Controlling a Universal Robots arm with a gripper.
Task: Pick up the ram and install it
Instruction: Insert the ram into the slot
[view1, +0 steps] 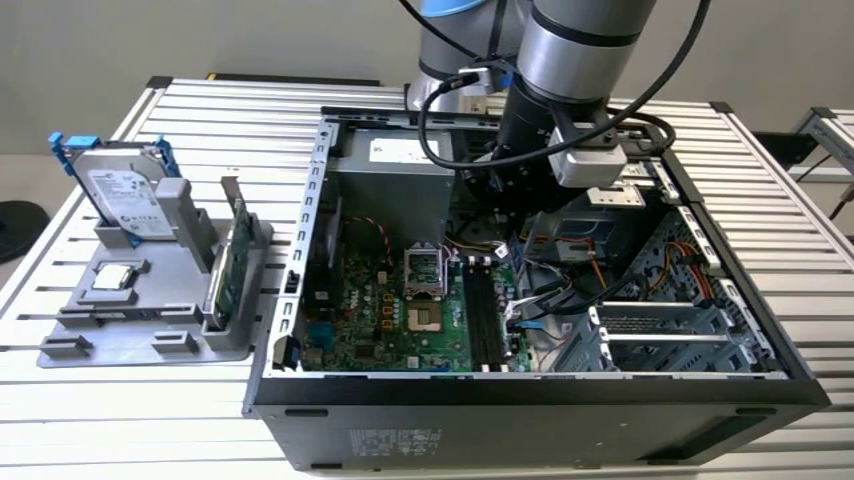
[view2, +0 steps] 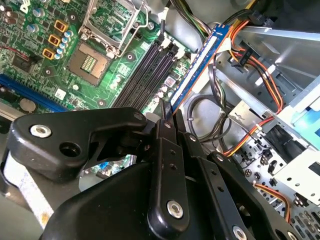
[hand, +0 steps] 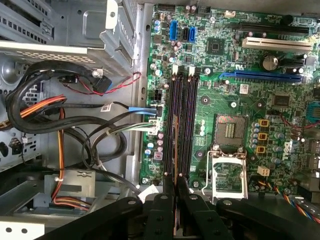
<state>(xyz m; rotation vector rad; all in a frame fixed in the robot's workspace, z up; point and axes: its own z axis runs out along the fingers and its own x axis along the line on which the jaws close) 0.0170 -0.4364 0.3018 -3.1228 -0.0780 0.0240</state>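
Holding the ram tight in the gripper, line it up straight over the black slots, then push gently.

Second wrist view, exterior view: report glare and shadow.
Second wrist view: glare whitens the metal drive cage, while the ram in the tool is evenly lit; exterior view: the case interior looks dimmer than the bright table.

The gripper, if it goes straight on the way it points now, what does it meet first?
Probably the memory slots on the motherboard. The gripper holds the ram edge-on above them, so the ram's far edge would touch first; depth is unclear.
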